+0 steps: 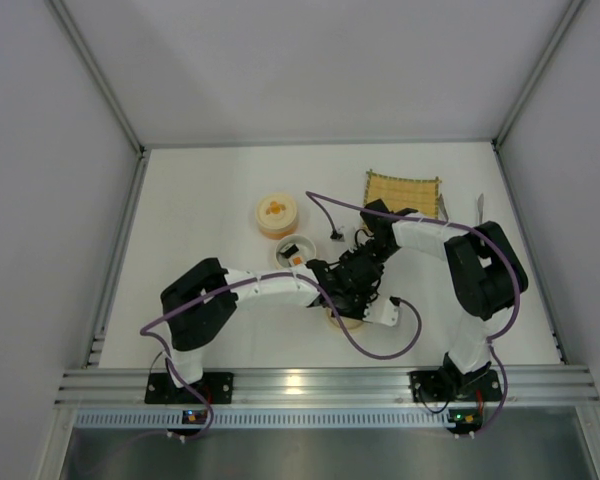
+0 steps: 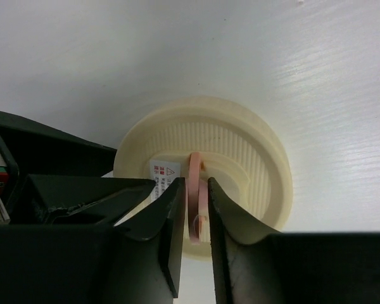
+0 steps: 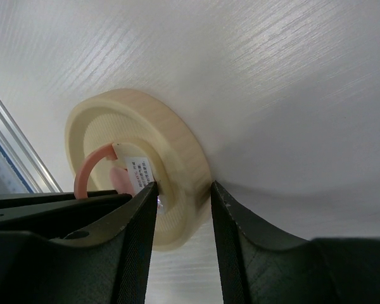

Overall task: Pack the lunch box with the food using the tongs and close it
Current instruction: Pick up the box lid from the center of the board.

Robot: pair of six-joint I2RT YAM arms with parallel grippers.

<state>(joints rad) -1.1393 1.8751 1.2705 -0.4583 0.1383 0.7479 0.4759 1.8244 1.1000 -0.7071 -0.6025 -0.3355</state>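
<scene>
A flat cream lid (image 2: 240,142) with a pink ring handle (image 2: 194,190) lies near the table's front. My left gripper (image 2: 196,183) is shut on that pink ring. My right gripper (image 3: 182,185) straddles the same lid (image 3: 177,145) and pinches its rim, one finger inside and one outside. From above, both grippers (image 1: 342,285) meet over the lid (image 1: 345,320). An open bowl (image 1: 295,250) holds a black piece and a white-and-orange piece. A closed orange-rimmed bowl (image 1: 277,215) stands behind it. Grey tongs (image 1: 443,205) seem to lie along the mat's right edge.
The yellow bamboo mat (image 1: 403,193) sits at the back right. A thin pale strip (image 1: 479,208) lies further right, partly under the right arm. Purple cables loop over both arms. The metal rail (image 1: 320,385) runs along the near edge.
</scene>
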